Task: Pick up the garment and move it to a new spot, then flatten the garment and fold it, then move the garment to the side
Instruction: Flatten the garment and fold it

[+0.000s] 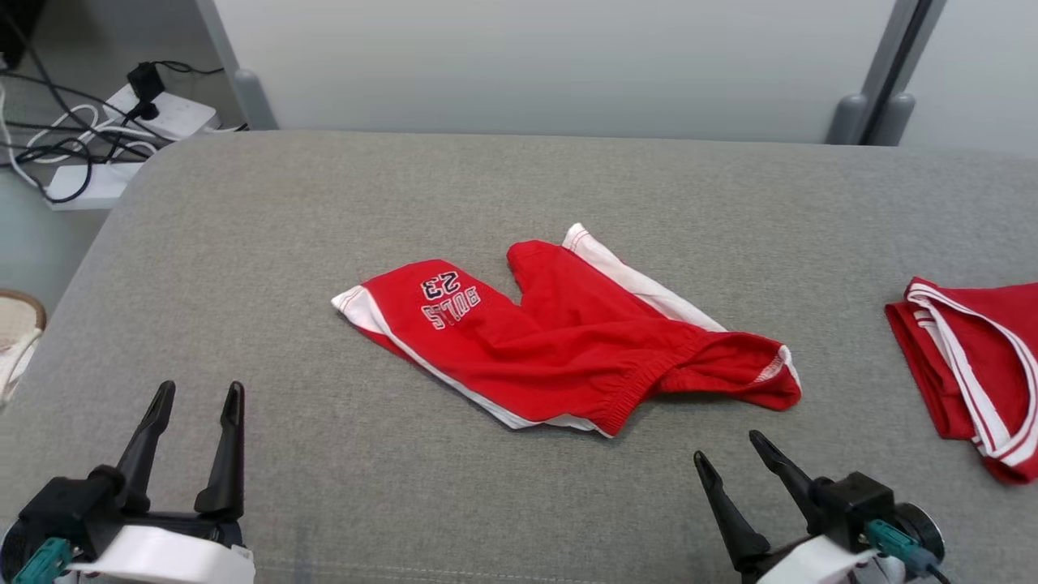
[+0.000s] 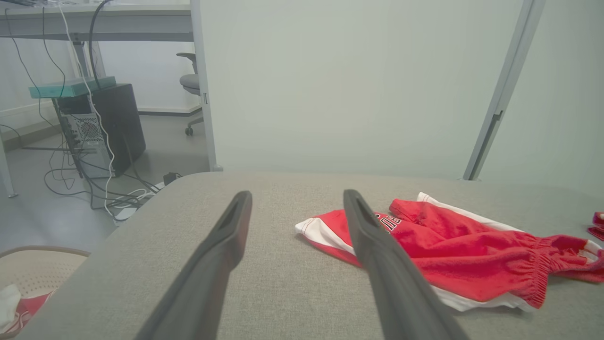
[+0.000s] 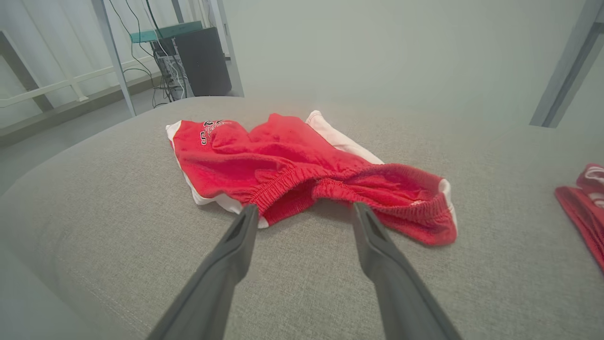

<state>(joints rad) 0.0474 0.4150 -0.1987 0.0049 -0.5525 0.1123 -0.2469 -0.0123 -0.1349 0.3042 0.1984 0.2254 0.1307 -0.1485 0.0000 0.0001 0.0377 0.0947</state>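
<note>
Dark two-fingered left gripper (image 1: 201,389) and right gripper (image 1: 727,448), jaws spread wide, empty, over the near edge of the grey fabric cushion (image 1: 324,211).
Crumpled red-and-white jersey shorts (image 1: 568,341) lie at the cushion's middle.

Left gripper (image 1: 200,388) and right gripper (image 1: 726,446) have black fingers (image 1: 144,442), white cuffs (image 1: 162,560) (teal plugs (image 1: 40,561)).
</note>
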